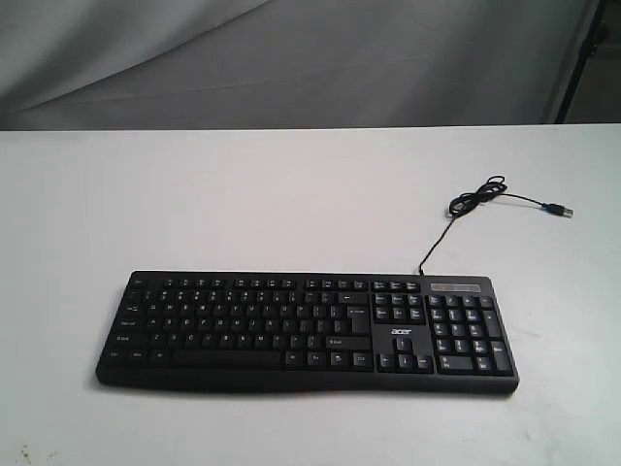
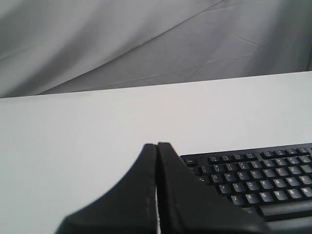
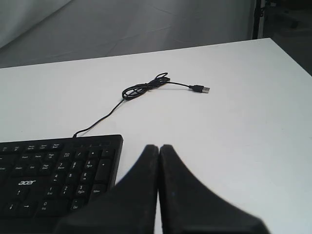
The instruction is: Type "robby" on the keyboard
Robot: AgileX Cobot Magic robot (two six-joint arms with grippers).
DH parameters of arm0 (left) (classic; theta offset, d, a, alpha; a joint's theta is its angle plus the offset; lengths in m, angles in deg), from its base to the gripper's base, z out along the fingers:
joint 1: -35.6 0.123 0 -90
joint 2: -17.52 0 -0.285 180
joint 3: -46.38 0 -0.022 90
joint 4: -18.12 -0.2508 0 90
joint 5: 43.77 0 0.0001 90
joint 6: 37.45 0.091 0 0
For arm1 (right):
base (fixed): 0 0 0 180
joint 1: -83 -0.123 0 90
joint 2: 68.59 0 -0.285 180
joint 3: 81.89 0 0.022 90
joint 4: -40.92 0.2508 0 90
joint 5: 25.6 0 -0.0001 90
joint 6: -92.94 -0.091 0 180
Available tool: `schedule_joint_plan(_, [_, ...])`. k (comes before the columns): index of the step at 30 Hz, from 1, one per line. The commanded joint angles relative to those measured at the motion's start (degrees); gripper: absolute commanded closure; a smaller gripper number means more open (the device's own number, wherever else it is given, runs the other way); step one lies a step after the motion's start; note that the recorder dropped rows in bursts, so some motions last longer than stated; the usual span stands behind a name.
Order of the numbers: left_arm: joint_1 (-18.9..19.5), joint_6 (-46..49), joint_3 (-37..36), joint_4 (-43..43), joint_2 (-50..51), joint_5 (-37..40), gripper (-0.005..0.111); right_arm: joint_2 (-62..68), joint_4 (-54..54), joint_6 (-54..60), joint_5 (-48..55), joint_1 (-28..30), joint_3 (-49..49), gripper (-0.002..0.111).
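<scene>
A wide black keyboard [image 1: 306, 330] with a number pad and a white acer logo lies flat on the white table, near its front edge. Its thin black cable [image 1: 480, 199] curls away behind the number pad, the plug lying loose. Neither arm shows in the exterior view. My left gripper [image 2: 157, 145] is shut and empty, raised off the keyboard's [image 2: 253, 180] Esc-side end. My right gripper [image 3: 159, 147] is shut too, holding nothing, just off the number-pad end of the keyboard [image 3: 53, 173].
The white table [image 1: 291, 194] spreads wide behind the keyboard, backed by a grey cloth [image 1: 291, 58]. A black stand leg [image 1: 580, 58] rises at the far right. The cable's USB plug [image 3: 200, 89] lies on the table beyond the number pad.
</scene>
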Motion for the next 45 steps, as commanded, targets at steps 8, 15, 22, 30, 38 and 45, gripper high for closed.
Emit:
schedule_joint_plan(8, [-0.36, -0.16, -0.25, -0.27, -0.2, -0.42, 0.107, -0.3, -0.6, 0.08, -0.07, 0.35, -0.21, 0.108])
schedule_joint_plan(15, [-0.36, -0.16, -0.25, -0.27, -0.2, -0.42, 0.107, -0.3, -0.6, 0.08, -0.07, 0.35, -0.21, 0.108])
schedule_joint_plan(22, [-0.36, -0.16, -0.25, -0.27, -0.2, -0.42, 0.107, -0.3, -0.6, 0.08, -0.07, 0.35, -0.21, 0.108])
schedule_joint_plan(30, [-0.36, -0.16, -0.25, -0.27, -0.2, -0.42, 0.107, -0.16, 0.87, 0.09, 1.93, 0.35, 3.61, 0.108])
schedule_joint_plan(38, [-0.36, -0.16, -0.25, -0.27, -0.2, -0.42, 0.107, 8.01, 0.75, 0.09, 11.1, 0.35, 18.82, 0.108])
schedule_joint_plan(45, [-0.36, -0.16, -0.25, -0.27, -0.2, -0.42, 0.107, 22.77, -1.07, 0.34, 11.86, 0.35, 31.18, 0.108])
